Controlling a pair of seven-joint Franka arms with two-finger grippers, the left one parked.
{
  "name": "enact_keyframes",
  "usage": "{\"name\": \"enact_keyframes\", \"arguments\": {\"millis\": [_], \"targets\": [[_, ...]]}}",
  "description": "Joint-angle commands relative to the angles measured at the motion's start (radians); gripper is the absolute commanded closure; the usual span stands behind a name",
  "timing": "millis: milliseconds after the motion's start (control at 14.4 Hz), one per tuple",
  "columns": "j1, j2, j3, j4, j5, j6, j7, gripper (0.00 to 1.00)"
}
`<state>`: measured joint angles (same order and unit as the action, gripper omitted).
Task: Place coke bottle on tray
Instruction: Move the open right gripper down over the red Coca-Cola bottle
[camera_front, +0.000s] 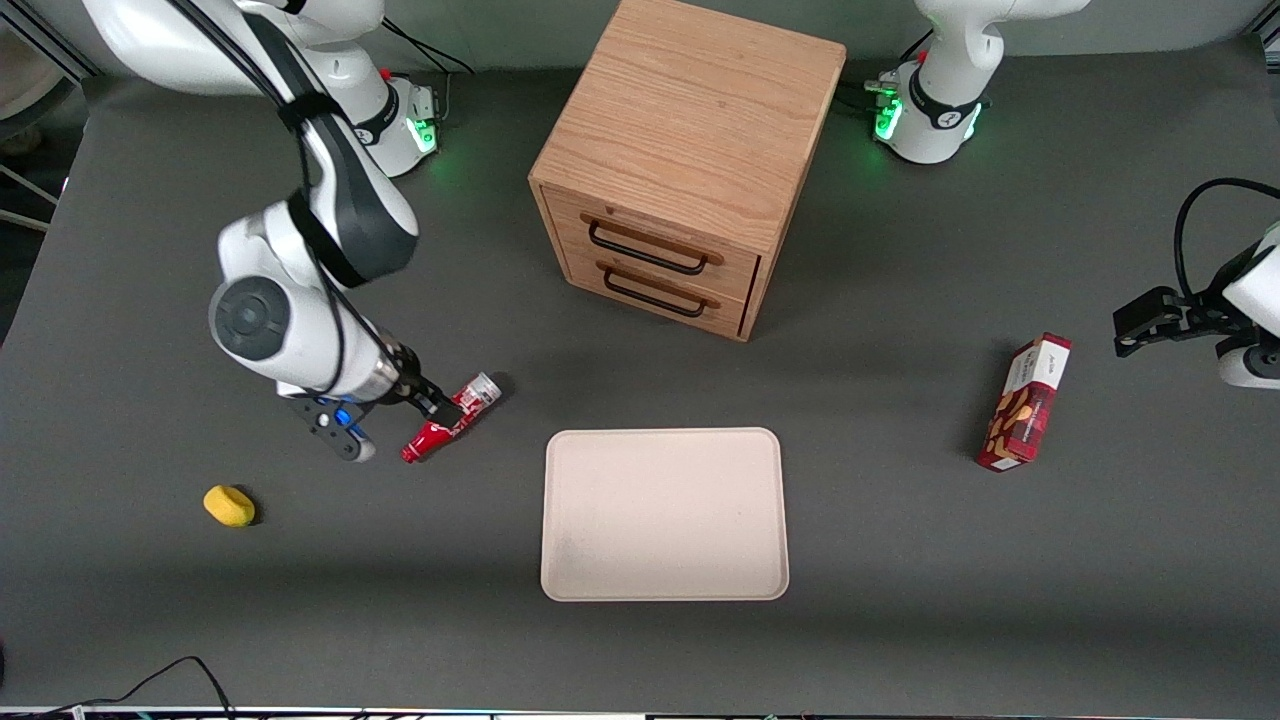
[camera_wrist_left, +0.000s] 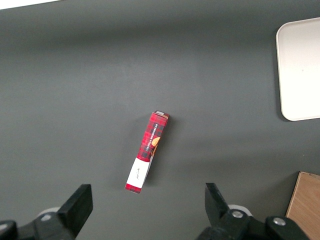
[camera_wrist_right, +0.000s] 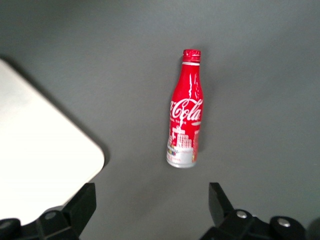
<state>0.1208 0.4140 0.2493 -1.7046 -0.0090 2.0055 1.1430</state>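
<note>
Front: coke bottle (camera_front: 452, 416) lying on table beside tray (camera_front: 664, 514), toward working arm's end, apart from it. Gripper (camera_front: 437, 403) well above bottle. Right wrist: fingers (camera_wrist_right: 80, 205) spread wide, nothing held; bottle (camera_wrist_right: 186, 109) near tray corner (camera_wrist_right: 45, 160).

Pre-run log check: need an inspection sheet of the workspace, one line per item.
Surface: dark grey table, no spills seen.
Job's things: coke bottle lying on its side on the table, beside the tray; tray holds nothing.
Clutter: wooden drawer cabinet, drawers closed; red snack box toward the parked arm's end; yellow object toward the working arm's end.
End effector: right arm's end effector above the bottle, fingers open, not gripping.
Cables: black cable at table edge nearest the camera.
Surroundings: metal frame beyond the table's far left corner.
</note>
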Motion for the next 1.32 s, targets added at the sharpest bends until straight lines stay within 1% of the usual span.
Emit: {"name": "enact_keyframes", "arguments": {"millis": [0,208,417,764,833,903,972,1042,1111,1181,1250], "targets": [[0.003,0.06,-0.007,-0.053,-0.067,0.09,0.113,0.0],[0.002,0.113,-0.008,-0.09,-0.072,0.148,0.158,0.0],[0.0,0.163,-0.016,-0.108,-0.072,0.2,0.159,0.0],[-0.007,0.21,-0.024,-0.124,-0.074,0.237,0.159,0.0],[-0.007,0.218,-0.024,-0.124,-0.075,0.251,0.159,0.02],[-0.004,0.221,-0.024,-0.124,-0.078,0.254,0.161,0.12],[-0.004,0.221,-0.024,-0.124,-0.078,0.254,0.161,0.35],[-0.003,0.223,-0.024,-0.124,-0.078,0.254,0.161,0.6],[-0.003,0.223,-0.024,-0.124,-0.078,0.254,0.159,0.78],[-0.003,0.221,-0.024,-0.124,-0.078,0.254,0.159,0.9],[-0.001,0.216,-0.024,-0.124,-0.078,0.253,0.161,1.0]]}}
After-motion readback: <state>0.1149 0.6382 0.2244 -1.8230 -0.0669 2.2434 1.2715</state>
